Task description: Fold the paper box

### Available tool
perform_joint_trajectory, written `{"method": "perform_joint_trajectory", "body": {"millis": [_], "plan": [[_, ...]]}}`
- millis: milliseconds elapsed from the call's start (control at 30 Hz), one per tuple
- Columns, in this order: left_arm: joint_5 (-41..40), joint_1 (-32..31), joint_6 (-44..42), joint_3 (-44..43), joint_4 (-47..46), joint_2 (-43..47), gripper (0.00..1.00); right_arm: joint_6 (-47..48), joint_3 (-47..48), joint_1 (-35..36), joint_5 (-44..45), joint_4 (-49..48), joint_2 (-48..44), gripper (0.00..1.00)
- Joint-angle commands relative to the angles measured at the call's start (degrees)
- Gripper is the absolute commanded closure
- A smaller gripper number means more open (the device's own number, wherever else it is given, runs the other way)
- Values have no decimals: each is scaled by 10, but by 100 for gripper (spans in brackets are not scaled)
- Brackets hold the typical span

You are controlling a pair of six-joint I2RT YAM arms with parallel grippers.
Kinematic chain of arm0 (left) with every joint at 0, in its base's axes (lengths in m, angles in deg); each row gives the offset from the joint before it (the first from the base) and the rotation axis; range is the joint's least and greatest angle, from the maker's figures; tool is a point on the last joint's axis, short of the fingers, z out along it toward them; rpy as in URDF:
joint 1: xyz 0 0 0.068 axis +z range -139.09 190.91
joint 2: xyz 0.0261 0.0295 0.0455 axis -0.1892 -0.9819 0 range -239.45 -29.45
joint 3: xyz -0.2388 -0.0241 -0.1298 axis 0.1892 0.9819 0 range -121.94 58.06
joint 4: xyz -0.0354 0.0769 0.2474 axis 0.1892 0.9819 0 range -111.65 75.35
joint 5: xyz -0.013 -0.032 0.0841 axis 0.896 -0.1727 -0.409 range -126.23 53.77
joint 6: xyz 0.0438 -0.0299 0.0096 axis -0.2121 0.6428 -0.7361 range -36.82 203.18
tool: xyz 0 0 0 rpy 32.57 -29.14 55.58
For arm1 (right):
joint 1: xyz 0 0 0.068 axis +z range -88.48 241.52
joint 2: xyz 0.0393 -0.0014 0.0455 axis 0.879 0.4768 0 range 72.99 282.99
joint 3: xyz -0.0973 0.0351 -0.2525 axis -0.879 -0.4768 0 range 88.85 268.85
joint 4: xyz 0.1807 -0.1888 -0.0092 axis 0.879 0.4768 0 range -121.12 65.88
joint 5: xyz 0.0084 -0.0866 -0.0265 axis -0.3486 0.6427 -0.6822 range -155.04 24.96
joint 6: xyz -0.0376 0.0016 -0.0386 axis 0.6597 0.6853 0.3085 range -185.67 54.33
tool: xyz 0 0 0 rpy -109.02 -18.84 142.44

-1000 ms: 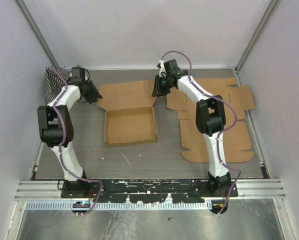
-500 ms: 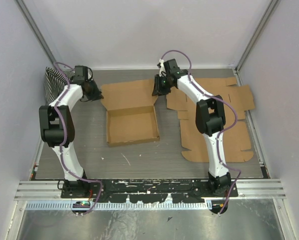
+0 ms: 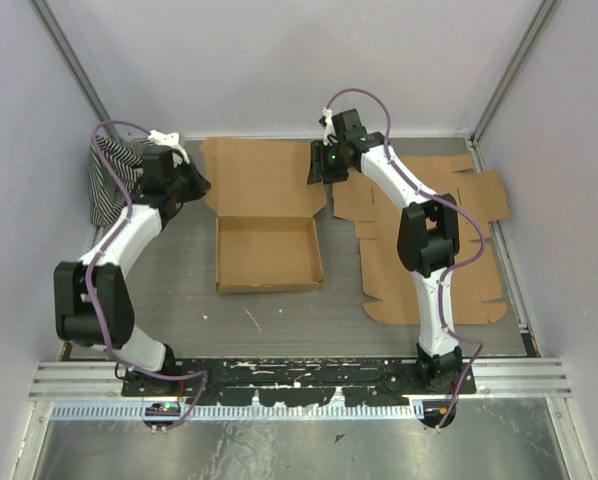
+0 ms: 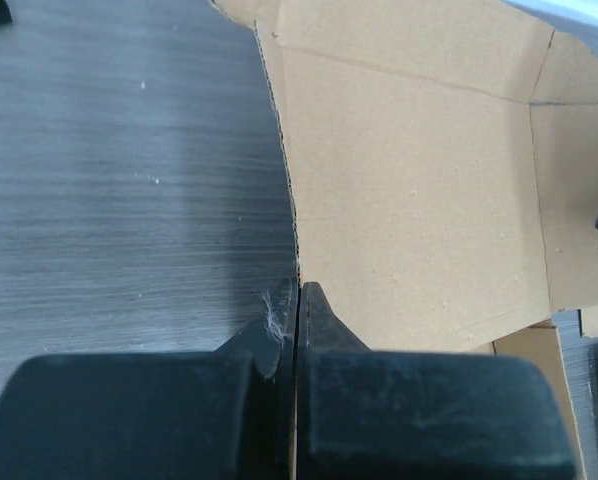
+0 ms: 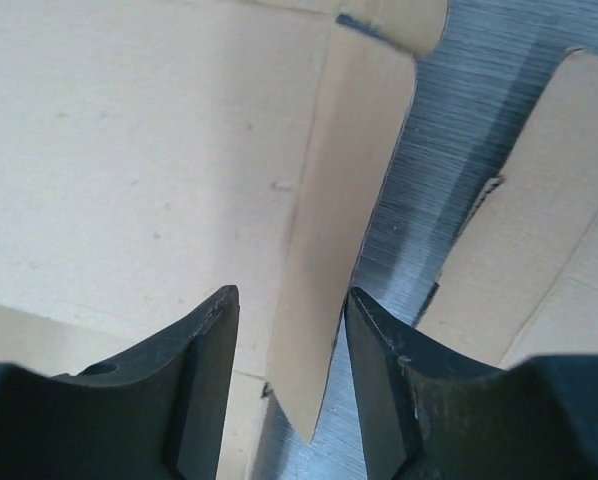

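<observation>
Nearest, along the front edge of the grey table (image 3: 279, 310): the two arm bases on a metal rail (image 3: 299, 375).

Past a bare strip of table, the paper box (image 3: 269, 255). Tray half already formed, open side up, four low walls standing, roughly midway between the two arms.

Hinged to the tray's far wall, the lid panel (image 3: 264, 180). Tilted up and opened out toward the rear wall, with a narrow flap along its far edge.

At the lid panel's left edge, the left tool (image 4: 297, 300). Closed flat on the cardboard – edge pinched thin between the two black fingers, a few frayed fibres showing at the tips.

At the lid panel's right edge, the right tool (image 5: 294, 310). Fingers parted to a narrow gap, straddling the lid's side flap (image 5: 329, 250). Flap raised on edge between them; cannot tell whether either finger touches it.

To the right, flat cardboard blanks (image 3: 479, 200) spread on the table – overlapping, partly under the right arm, reaching from mid-table to the back.

At the far left corner, a striped cloth (image 3: 107, 175) bunched against the side wall, just behind the left arm's wrist.
</observation>
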Motion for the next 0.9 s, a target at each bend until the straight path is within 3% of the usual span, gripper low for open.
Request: {"method": "perform_joint_trajectory", "body": {"millis": [0, 233, 600, 867], "plan": [[-13, -14, -58, 88, -183, 83, 100, 31, 24, -17, 25, 11, -57, 48], [18, -31, -79, 207, -381, 148, 100, 63, 21, -33, -14, 16, -67, 48], [34, -33, -93, 243, -443, 166, 100, 87, 23, -35, -104, -11, -74, 54], [40, -35, -98, 283, -523, 178, 100, 81, 69, -39, -107, -10, -38, 57]]}}
